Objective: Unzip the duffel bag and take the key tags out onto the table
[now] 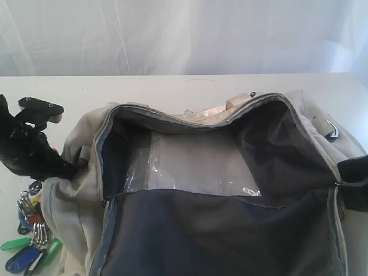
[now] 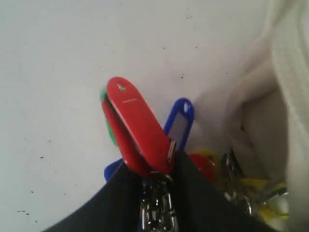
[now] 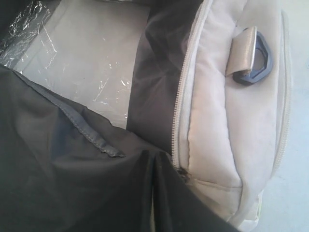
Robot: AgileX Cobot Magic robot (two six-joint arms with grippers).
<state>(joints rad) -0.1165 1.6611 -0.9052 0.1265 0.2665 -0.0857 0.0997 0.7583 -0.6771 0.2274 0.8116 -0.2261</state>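
Left pincer (image 2: 155,179) is clamped on the tags (image 2: 137,128), which hang below it, apparently touching the table (image 2: 58,72). The right pincer (image 1: 352,185) is shut.

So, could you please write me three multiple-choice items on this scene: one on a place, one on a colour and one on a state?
1. Where are the tags relative to the bag?
A. Inside it
B. Outside, beside its end
C. On top of it

2. Which colour is the tag right at the left hand?
A. Red
B. White
C. Black

3. How is the bag?
A. Zipped shut
B. Folded flat
C. Open

Answers: 1 B, the bunch sits by the bag's end at the left of the exterior view; 2 A, a red tag juts from between the fingers; 3 C, the dark lining shows through the wide mouth.
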